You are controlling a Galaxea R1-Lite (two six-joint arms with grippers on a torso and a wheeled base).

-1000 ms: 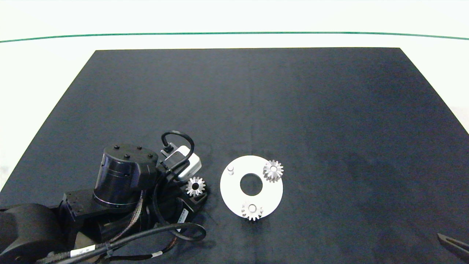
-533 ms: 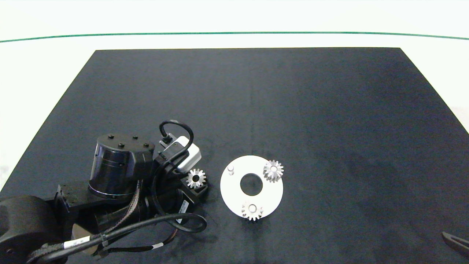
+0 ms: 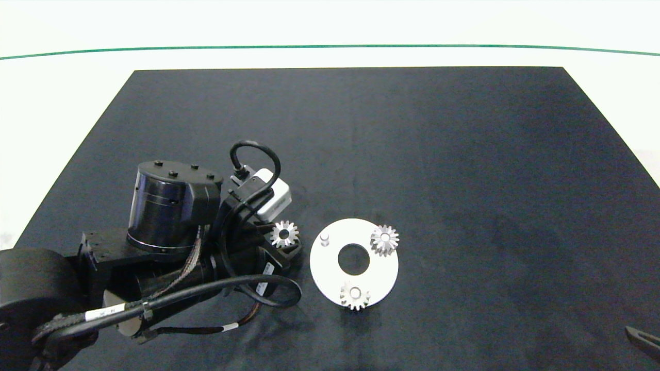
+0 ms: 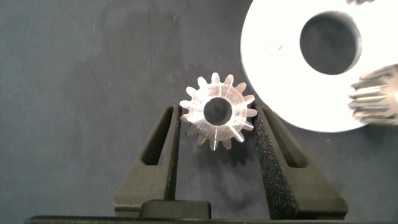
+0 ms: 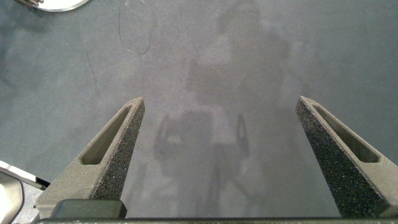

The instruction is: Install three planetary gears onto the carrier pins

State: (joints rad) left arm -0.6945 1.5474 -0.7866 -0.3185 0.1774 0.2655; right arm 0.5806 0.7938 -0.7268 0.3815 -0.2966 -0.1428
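Left pincer point(image 4: 216, 127) clamped on third gear point(image 4: 217, 111), fingers point(image 4: 163, 149) pressing teeth from both sides. Gear held flat, hole up, just beside white disc point(image 3: 330, 268), near its rim on bare-pin side, above black mat point(image 3: 464, 154) on bench. Bare pin point(image 3: 324, 238) stands free on disc. Two other gears already seated on pins: one point(image 3: 384, 239) at far right of disc, one point(image 3: 355, 295) at near edge. Right pincer point(image 5: 217, 162) parked at bench's near right corner, fingers wide apart, nothing between them.

3 planetary gears point(image 3: 284, 234), 3 carrier pins point(image 3: 324, 238), 1 white disc point(image 3: 330, 268)
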